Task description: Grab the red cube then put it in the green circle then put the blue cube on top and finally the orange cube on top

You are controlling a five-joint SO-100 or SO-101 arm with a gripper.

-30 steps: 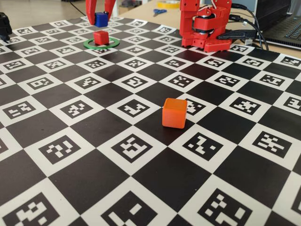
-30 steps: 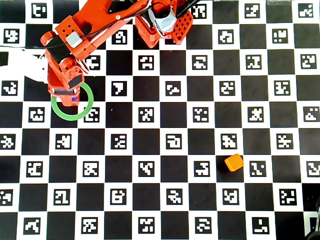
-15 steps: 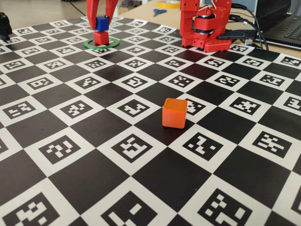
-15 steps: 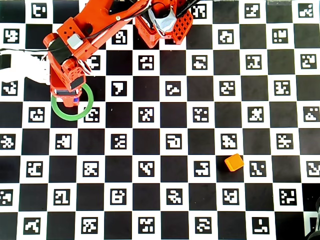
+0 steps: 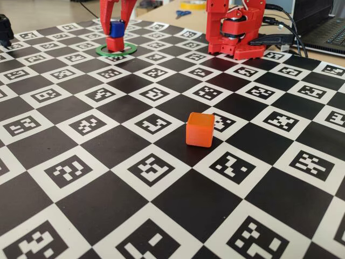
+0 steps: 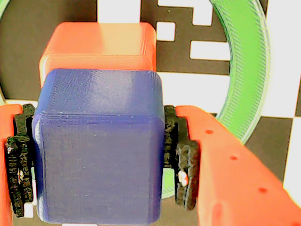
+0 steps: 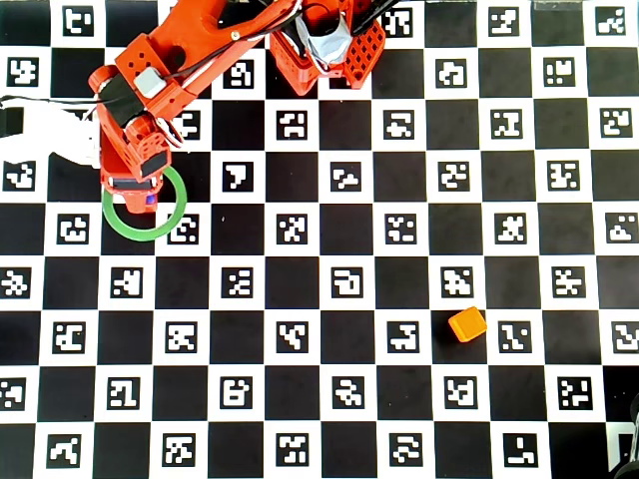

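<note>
My red gripper is shut on the blue cube, its black pads pressed against both sides of the cube. It holds the blue cube directly over the red cube, touching it or just above it; I cannot tell which. The red cube sits inside the green circle, which also shows in the wrist view and the overhead view. In the overhead view the gripper hides the red cube. The orange cube lies alone on the mat, far from the gripper.
The checkered marker mat covers the table. The arm's red base stands at the mat's far edge. Blue-handled scissors and a laptop lie behind it. A black object stands at the far left.
</note>
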